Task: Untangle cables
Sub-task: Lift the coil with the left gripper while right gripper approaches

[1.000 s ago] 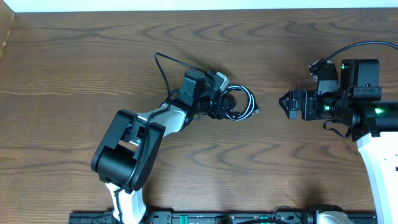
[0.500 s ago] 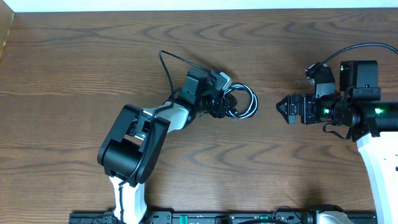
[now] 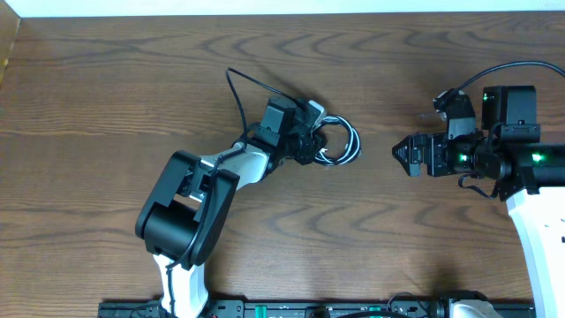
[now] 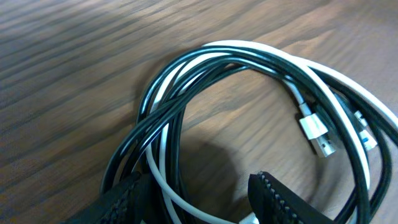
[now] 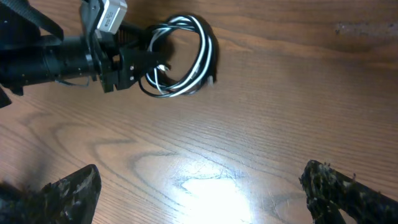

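On the brown wood table [image 3: 106, 88], overhead, the left gripper [image 3: 315, 147] has narrowed over the near edge of the cables [image 3: 344, 141], nudging the coil. The right gripper [image 3: 399, 152] waits wide, well apart. Left wrist: the jaws straddle black and white strands with a gap left, so a grasp is likely starting. Right wrist: the coil is still looped together.

**Changes observed over the last second**

The left gripper [image 3: 311, 147] has drawn its jaws closer together about the cables [image 5: 207, 53], though a gap remains. The cables' loop has pulled in slightly toward that gripper. The right gripper [image 3: 402, 152] has stayed almost still.
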Available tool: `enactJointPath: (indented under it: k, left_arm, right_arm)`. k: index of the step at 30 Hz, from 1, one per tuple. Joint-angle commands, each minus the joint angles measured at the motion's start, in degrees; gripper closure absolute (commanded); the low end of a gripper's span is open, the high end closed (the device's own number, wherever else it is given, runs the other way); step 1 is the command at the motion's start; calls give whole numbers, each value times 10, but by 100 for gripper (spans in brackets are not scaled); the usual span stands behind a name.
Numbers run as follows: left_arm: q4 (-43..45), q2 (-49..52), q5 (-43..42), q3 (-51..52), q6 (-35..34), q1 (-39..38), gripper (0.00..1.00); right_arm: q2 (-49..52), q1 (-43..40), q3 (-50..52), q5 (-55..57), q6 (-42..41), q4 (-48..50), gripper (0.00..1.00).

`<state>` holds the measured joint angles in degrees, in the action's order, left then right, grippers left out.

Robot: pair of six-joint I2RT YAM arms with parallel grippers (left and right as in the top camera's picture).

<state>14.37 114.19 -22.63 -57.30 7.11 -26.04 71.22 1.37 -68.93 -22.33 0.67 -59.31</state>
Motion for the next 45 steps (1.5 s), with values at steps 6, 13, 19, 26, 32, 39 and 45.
enactJointPath:
  k: [6, 13, 19, 26, 32, 39, 45]
  left_arm:
    - [-70, -13, 116, 17, 34, 6, 44]
    - [-106, -13, 134, 17, 49, 6, 49]
    - [-118, -24, 173, 17, 49, -4, 92]
    - [-122, -167, 179, 17, 49, -22, 92]
    - [-149, -290, 193, 17, 46, -22, 92]
    - [-166, -361, 155, 17, 20, -22, 93]
    - [-168, -382, 123, 17, -30, -22, 93]
  right_arm:
    - [0, 2, 1, -8, 7, 3, 1]
    - [0, 2, 1, -8, 7, 7, 1]
    - [0, 2, 1, -7, 7, 12, 1]
    - [0, 2, 1, -5, 4, 29, 1]
    - [0, 2, 1, -1, 5, 29, 1]
    - [0, 2, 3, -1, 12, 21, 1]
    - [0, 2, 4, -2, 14, 18, 1]
